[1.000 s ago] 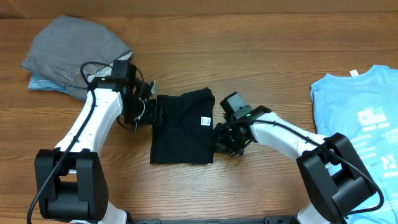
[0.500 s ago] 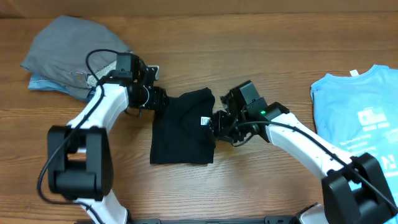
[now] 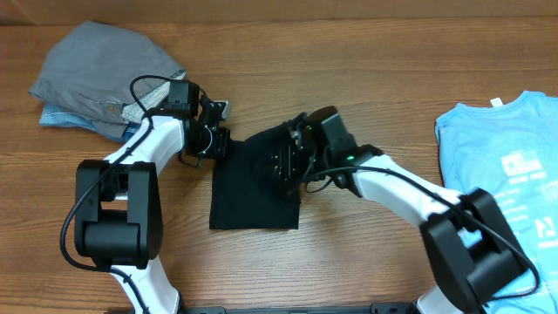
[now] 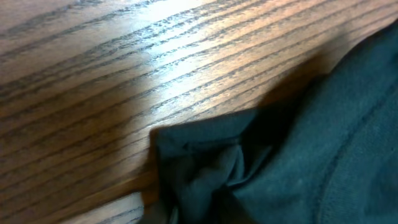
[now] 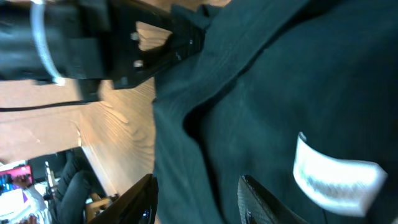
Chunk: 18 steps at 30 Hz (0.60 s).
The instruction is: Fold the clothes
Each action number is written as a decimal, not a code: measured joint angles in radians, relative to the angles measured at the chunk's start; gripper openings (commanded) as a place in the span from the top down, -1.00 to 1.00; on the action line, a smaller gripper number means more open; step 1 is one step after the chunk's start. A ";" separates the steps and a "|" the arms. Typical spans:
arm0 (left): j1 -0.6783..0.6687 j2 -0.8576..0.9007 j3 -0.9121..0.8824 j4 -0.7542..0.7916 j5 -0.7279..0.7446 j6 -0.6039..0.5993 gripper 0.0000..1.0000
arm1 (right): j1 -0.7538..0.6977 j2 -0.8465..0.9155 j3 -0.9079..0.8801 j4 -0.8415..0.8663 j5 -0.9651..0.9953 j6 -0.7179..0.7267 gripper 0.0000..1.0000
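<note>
right tool [image 3: 283, 162] over black t-shirt [image 3: 253, 199], left tool [image 3: 219, 144] at its edge

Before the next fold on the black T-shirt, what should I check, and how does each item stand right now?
1. Black T-shirt partly folded, in reach of both arms: ok.
2. Its corner by the left gripper lies flat: not ok, bunched.
3. Left gripper's hold on that corner: cannot tell.
4. Right gripper open over the shirt: ok.
5. Light blue T-shirt away from both arms: not ok, right arm over its edge.
</note>
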 measured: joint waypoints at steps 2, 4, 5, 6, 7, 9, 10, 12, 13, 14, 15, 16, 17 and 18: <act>0.000 0.000 0.004 -0.006 0.005 -0.002 0.24 | 0.015 0.032 0.000 0.029 0.000 0.000 0.09; 0.000 0.000 0.010 -0.015 0.011 0.003 0.07 | 0.032 0.059 0.000 0.086 0.001 0.000 0.09; 0.000 0.000 0.010 -0.017 0.013 -0.002 0.03 | 0.037 0.066 0.000 0.109 0.001 0.001 0.10; 0.000 0.000 0.011 -0.019 0.019 -0.001 0.02 | 0.043 0.075 0.000 0.144 0.000 0.000 0.09; 0.000 0.000 0.011 -0.021 0.025 -0.001 0.01 | 0.049 0.081 0.000 0.174 0.000 0.000 0.09; 0.000 0.000 0.014 -0.026 0.033 -0.002 0.01 | 0.060 0.088 0.000 0.208 0.000 0.002 0.11; 0.000 0.000 0.017 -0.028 0.037 -0.002 0.01 | 0.064 0.090 0.000 0.222 0.000 0.004 0.13; 0.000 0.000 0.027 -0.034 0.043 -0.002 0.02 | 0.074 0.091 0.000 0.230 0.002 0.008 0.10; 0.000 0.000 0.030 -0.035 0.044 -0.003 0.03 | 0.080 0.091 0.000 0.229 0.008 0.009 0.10; 0.000 0.000 0.042 -0.044 0.047 -0.005 0.03 | 0.085 0.091 0.000 0.222 0.016 0.012 0.10; 0.000 0.000 0.054 -0.057 0.048 -0.006 0.03 | 0.092 0.091 0.000 0.207 0.035 0.016 0.10; 0.001 0.000 0.065 -0.069 0.048 -0.006 0.03 | 0.093 0.092 0.000 0.200 0.042 0.019 0.11; 0.002 0.000 0.078 -0.084 0.050 -0.006 0.03 | 0.098 0.093 0.000 0.196 0.053 0.019 0.15; 0.003 0.000 0.091 -0.096 0.051 -0.006 0.03 | 0.099 0.093 0.000 0.197 0.063 0.020 0.19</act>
